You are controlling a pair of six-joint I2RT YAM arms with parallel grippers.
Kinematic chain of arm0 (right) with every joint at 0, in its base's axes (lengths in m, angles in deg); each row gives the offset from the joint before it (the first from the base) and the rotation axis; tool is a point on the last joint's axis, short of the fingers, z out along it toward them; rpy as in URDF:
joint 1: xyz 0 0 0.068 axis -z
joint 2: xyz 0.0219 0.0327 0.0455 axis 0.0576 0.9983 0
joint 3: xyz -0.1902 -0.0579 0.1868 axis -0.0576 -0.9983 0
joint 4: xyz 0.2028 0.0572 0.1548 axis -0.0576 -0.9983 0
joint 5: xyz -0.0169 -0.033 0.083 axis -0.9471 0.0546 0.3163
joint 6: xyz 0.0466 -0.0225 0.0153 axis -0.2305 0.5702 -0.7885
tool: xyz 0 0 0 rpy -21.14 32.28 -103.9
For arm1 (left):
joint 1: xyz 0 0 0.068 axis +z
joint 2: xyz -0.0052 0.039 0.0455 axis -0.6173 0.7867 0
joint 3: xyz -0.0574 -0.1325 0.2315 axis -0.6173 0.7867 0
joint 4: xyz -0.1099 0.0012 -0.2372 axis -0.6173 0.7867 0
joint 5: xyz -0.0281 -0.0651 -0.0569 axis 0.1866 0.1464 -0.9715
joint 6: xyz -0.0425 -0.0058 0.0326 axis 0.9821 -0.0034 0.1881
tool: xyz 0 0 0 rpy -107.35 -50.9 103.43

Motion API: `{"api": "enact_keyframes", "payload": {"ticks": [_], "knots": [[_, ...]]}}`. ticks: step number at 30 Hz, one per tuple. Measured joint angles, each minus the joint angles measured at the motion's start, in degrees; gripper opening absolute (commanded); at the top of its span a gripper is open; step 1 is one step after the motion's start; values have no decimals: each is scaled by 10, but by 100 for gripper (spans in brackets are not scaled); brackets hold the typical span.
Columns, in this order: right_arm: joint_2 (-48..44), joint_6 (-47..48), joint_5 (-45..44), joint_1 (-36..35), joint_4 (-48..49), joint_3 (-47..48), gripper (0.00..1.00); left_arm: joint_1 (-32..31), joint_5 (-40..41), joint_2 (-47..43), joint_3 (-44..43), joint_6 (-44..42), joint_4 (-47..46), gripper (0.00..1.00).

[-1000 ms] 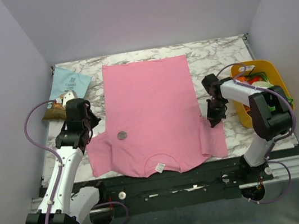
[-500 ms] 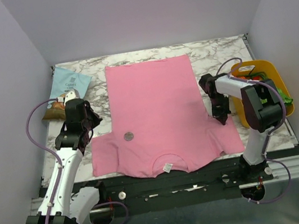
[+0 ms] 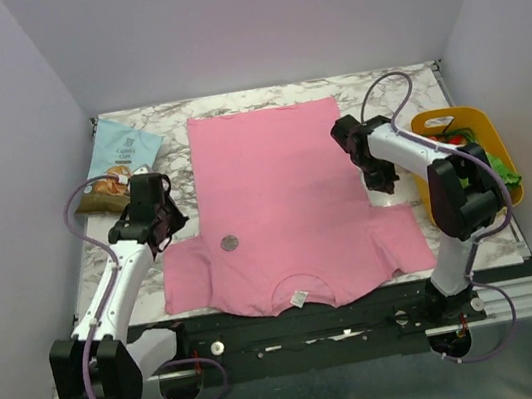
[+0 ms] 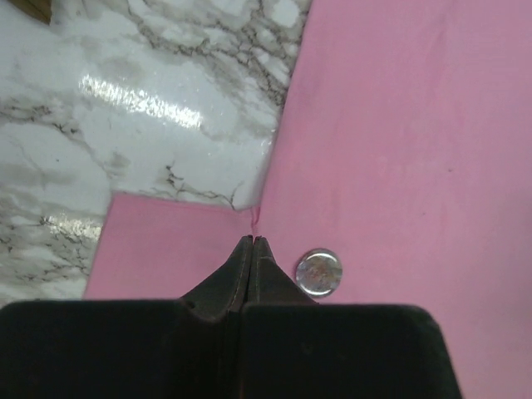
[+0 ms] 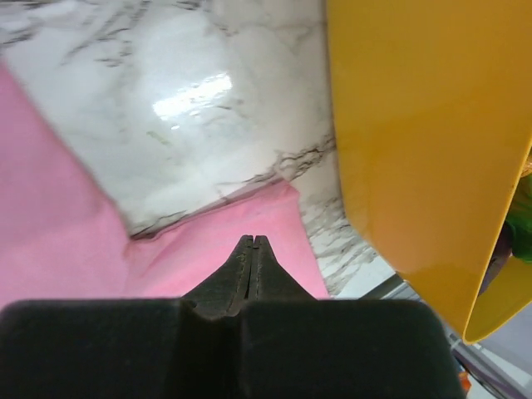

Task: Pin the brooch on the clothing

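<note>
The brooch (image 4: 319, 273) lies flat on the pink T-shirt (image 4: 416, 125), just beside my clenched, empty left gripper (image 4: 253, 241), at four o'clock. My right gripper (image 5: 253, 239), likewise clenched and empty, is well apart from it, so the left is nearer.

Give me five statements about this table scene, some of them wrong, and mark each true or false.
1. The small round silvery-grey brooch lies on the pink short-sleeved T-shirt. True.
2. The left arm's jaws hold the brooch. False: they are shut, and the brooch lies free on the fabric beside them.
3. The yellow plastic bin stands to the right of the shirt. True.
4. The light-blue snack bag lies on the shirt. False: it lies off the shirt, at the far left of the marble table.
5. The shirt's neckline faces the far edge. False: its white label is at the near edge.
</note>
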Motion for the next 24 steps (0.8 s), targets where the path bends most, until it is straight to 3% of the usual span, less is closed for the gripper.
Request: {"api": "enact_keyframes", "payload": {"ticks": [12,19,24], "knots": [[-178,49,210,-28,101,-21,1,-13,1,137,-3,-5,108,0],[-184,64,243,-28,129,-63,1,-54,43,262,-24,6,143,0],[-184,64,264,-28,142,-85,1,-64,92,291,-49,15,169,0]]}}
